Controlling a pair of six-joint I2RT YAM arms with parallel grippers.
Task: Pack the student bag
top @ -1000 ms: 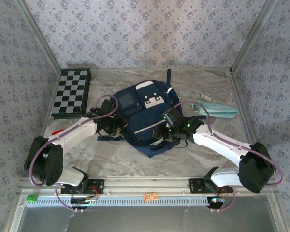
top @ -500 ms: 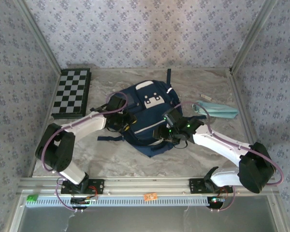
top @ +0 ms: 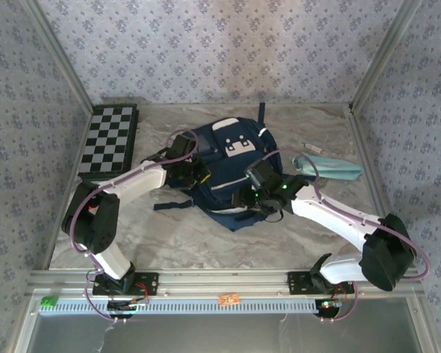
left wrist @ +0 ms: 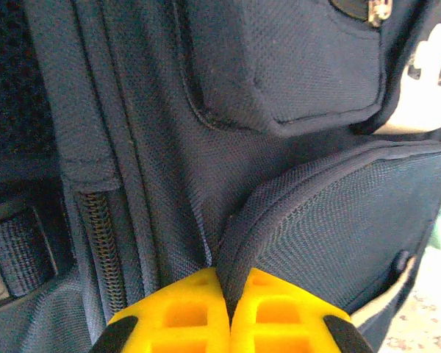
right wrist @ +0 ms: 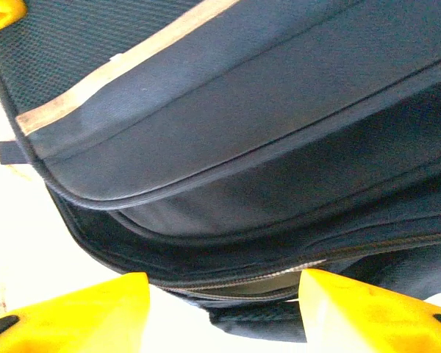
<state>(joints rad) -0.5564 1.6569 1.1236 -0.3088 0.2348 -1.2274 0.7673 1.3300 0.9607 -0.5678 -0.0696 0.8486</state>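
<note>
The student bag [top: 228,158] lies flat in the middle of the table [top: 198,243], front pockets up, a strap trailing out at the near left. I come at it from both sides, which I judge is the point: 1 side pins the fabric while the other works an opening.

My left jaws are fully shut on the bag. The yellow pads [left wrist: 169,316] meet with only a raised, piped ridge of the front pocket pinched between them. I take that ridge because it is the one firm edge on soft cloth. Pulling it should lift the panel and tension the zipper [left wrist: 95,243] just beside it.

My right jaws stand roughly half open at the bag's near edge. Their 2 pads [right wrist: 73,309] are well apart, and the lower seam with its pale zip line [right wrist: 279,276] runs across the gap. I see nothing clamped there. I read them as lined up to take that edge.

A chessboard [top: 110,140] lies at the far left and a light-blue pouch [top: 331,168] to the right. Both are outside the bag, so packing looks barely begun.
</note>
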